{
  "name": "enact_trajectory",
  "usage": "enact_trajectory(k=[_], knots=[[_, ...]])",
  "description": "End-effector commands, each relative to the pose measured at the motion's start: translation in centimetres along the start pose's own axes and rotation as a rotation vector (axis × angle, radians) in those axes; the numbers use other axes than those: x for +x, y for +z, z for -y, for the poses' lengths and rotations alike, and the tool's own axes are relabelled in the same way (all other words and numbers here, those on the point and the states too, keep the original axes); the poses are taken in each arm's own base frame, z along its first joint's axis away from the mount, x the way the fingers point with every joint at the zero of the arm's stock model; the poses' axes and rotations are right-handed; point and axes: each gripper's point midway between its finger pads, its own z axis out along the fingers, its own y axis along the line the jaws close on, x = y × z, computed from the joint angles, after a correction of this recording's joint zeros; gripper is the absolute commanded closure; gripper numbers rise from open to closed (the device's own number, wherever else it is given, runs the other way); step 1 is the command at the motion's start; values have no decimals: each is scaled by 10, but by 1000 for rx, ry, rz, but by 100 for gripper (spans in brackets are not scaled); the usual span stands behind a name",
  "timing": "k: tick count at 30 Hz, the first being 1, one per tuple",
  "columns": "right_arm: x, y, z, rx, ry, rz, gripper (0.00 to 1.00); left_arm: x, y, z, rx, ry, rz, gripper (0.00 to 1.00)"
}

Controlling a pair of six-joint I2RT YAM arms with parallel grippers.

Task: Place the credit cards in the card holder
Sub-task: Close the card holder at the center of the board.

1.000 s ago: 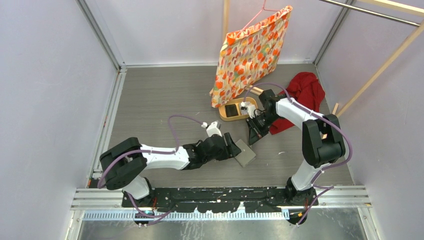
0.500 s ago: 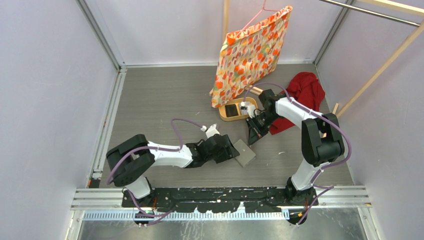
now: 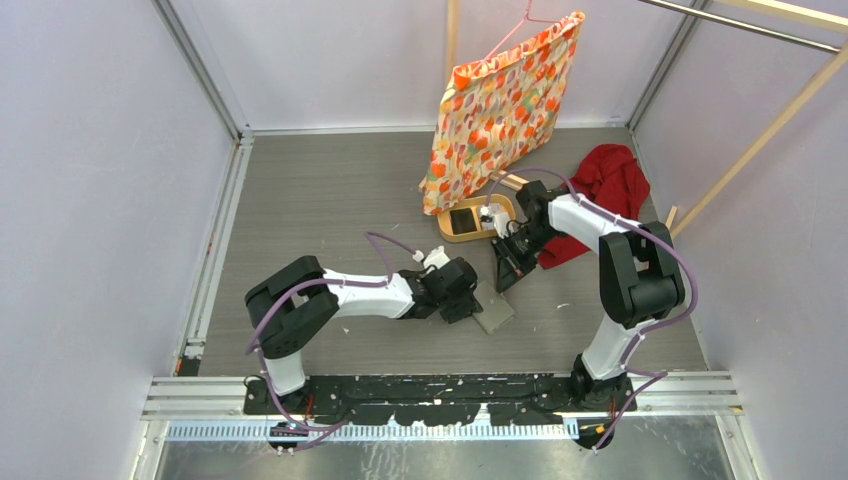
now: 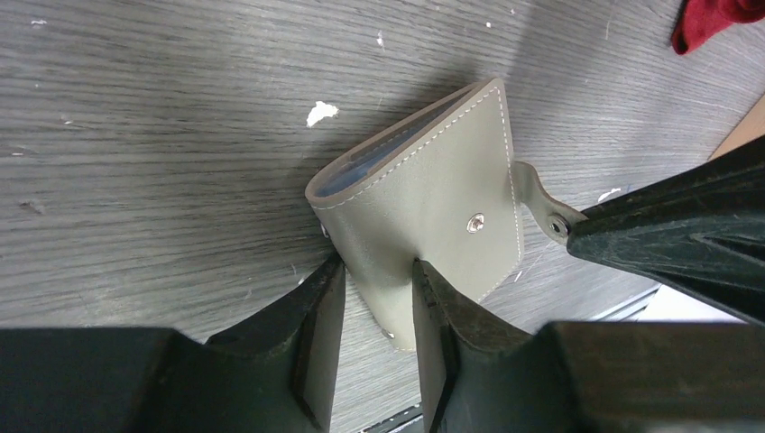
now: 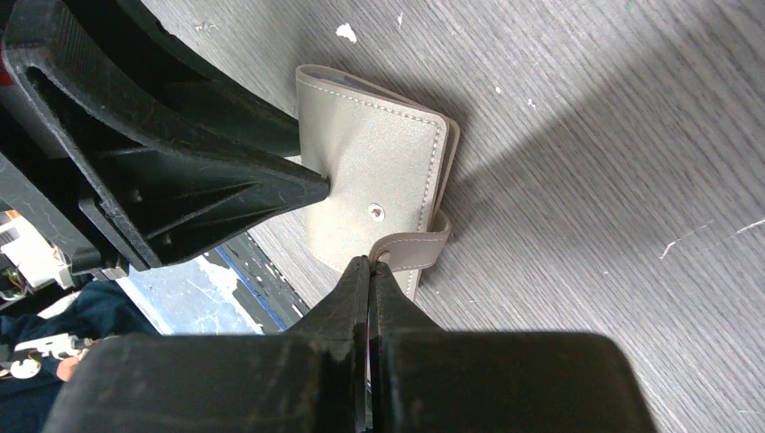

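Holder lies folded shut on the desk between the arms, strap unsnapped. Left jaws straddle its near edge, half closed. Can't tell if they've really got it, but I'd guess they're there to pin it down. Right jaws are clenched tight, tip right at the strap, probably to flip the cover open. What looks like a black card sits in the tray beyond.

A: Matt, smooth, leather-like on the card holder, with pale stitching and a shiny metal snap.
B: Agreed. Grey wood-grain on the surface, dull, flecked white.
A: Black plastic on the left pincer, slightly gritty.
B: Soft red cloth beyond; pale wood for the tray.
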Motion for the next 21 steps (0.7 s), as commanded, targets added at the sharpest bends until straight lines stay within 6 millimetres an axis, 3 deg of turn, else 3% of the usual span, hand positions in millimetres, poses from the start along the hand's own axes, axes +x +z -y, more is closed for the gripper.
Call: enact_trajectory(k=[1, 11, 21], knots=[[-10, -7, -5, -15, -20, 27, 99, 15, 10, -59, -218, 30, -46, 66], [-3, -1, -8, -39, -11, -14, 99, 19, 18, -72, -255, 40, -55, 66], [6, 11, -9, -33, -12, -84, 99, 18, 18, -68, -233, 44, -55, 66]])
